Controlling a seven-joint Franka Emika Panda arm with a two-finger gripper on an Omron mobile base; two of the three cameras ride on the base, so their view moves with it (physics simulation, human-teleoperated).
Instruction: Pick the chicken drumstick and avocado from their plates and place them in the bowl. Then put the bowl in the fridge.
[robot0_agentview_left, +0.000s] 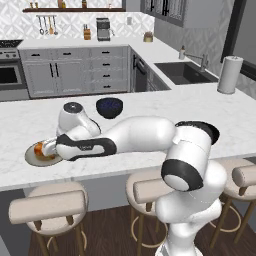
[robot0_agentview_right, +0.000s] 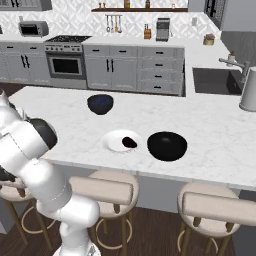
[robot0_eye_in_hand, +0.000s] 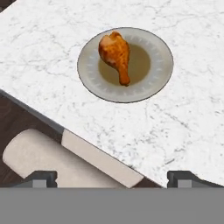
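While tool (robot0_eye_in_hand: 112, 177) gapes, chicken drumstick (robot0_eye_in_hand: 115, 54) lies ahead.

In the left base view, the robot's white arm covers part of the round tan plate (robot0_agentview_left: 36, 156) on the white marble bench (robot0_agentview_left: 210, 107). Only a small bit of the orange-brown chicken drumstick (robot0_agentview_left: 39, 149) peeks out beside the arm. In the right base view, the tall white paper towel roll (robot0_agentview_right: 249, 90) is cut off by the right edge. In the hand view, the picture's bottom cuts the two dark tips of the tool (robot0_eye_in_hand: 112, 178) and the padded beige stool (robot0_eye_in_hand: 57, 159).
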